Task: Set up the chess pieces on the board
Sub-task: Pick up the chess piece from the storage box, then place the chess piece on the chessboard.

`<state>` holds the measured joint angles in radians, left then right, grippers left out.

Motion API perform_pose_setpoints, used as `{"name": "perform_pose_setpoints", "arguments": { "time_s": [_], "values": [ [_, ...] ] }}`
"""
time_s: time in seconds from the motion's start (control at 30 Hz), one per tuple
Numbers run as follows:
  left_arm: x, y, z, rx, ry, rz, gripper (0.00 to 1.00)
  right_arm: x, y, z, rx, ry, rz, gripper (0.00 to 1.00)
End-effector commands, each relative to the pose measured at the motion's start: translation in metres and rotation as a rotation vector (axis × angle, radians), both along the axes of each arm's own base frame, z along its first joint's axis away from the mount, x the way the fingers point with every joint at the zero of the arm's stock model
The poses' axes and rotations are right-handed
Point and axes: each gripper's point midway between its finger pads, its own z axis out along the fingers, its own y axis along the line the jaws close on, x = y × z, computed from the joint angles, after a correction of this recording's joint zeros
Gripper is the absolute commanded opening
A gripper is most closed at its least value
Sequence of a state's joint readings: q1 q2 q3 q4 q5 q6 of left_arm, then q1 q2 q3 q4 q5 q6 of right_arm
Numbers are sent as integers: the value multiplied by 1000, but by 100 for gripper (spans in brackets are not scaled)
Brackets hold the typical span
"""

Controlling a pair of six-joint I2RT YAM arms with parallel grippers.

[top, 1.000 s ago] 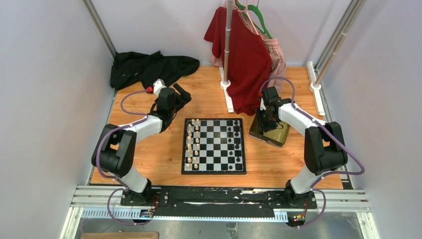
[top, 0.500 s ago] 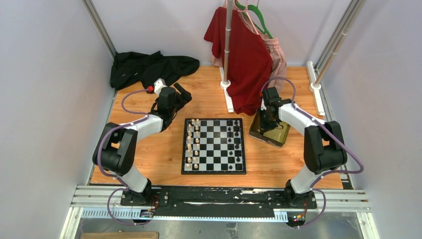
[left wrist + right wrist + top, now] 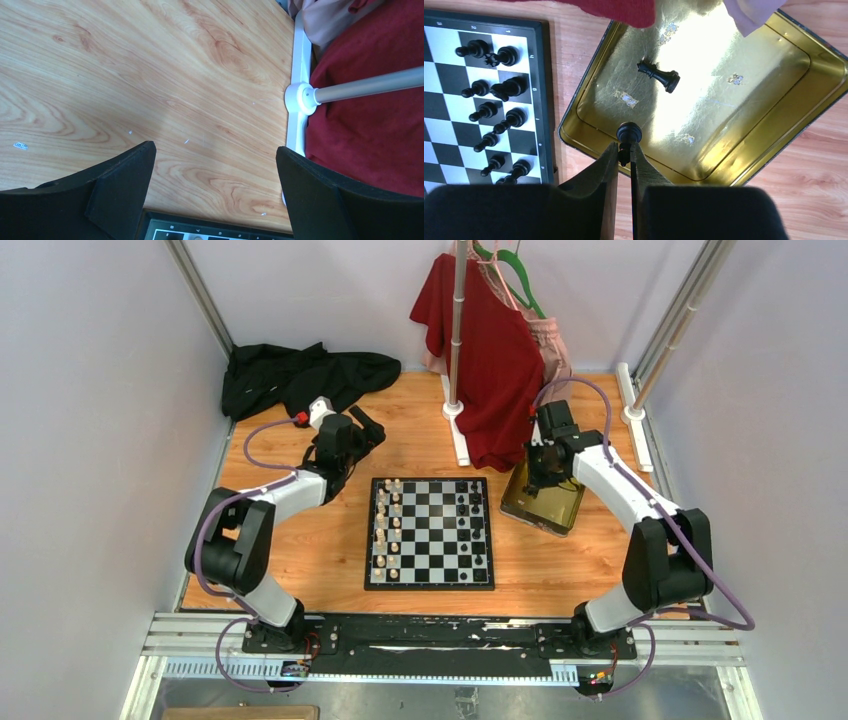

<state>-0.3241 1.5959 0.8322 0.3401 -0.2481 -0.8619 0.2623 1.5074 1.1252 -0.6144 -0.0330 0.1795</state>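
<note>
**A:** Top view first. I see the square black-and-white checkered board [image 3: 429,533] in the middle of the wooden worktop [image 3: 325,550], with cream pieces [image 3: 388,525] along its left side and black pieces [image 3: 468,525] along its right. My right arm [image 3: 610,480] hangs over the shiny gold rectangular tray [image 3: 550,515]. Whatever it carries is too small to tell here.

**B:** Left wrist view: my left jaws stand wide apart over bare worktop, gripping nothing, with the board's edge just below.

**A:** Right wrist view settles it. The right jaws are pinched on a small black turned chess piece [image 3: 629,133] by its stem, above the tray's near rim. A second black piece [image 3: 659,75] lies toppled inside the tray.

**B:** I judge them light, rigid and smooth. I'd take the narrow waist gently, or one may squirt out.
</note>
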Motion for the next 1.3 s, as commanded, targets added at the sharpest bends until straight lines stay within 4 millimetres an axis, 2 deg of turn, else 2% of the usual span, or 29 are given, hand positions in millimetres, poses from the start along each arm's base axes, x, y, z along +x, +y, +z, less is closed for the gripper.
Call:
{"name": "perform_pose_setpoints", "arguments": {
  "time_s": [0.0, 0.23, 0.5, 0.93, 1.13, 1.27],
  "values": [
    [-2, -2, 17, 3, -47, -16, 96, -8, 1, 21, -9, -6, 11, 6],
    [-10, 0, 15, 0, -42, -12, 96, -19, 18, 36, 13, -17, 72, 6],
    [-17, -2, 15, 1, -44, -14, 96, -37, 48, 48, 29, -28, 160, 6],
    [-25, -4, 19, 8, -54, -31, 95, -74, 101, 46, 26, -11, 330, 6],
    [-29, -2, 17, 12, -52, -32, 95, -98, 108, 40, 3, 2, 386, 6],
    [-31, -2, 15, 14, -49, -33, 95, -110, 103, 33, -28, 5, 395, 5]
  ]
}}
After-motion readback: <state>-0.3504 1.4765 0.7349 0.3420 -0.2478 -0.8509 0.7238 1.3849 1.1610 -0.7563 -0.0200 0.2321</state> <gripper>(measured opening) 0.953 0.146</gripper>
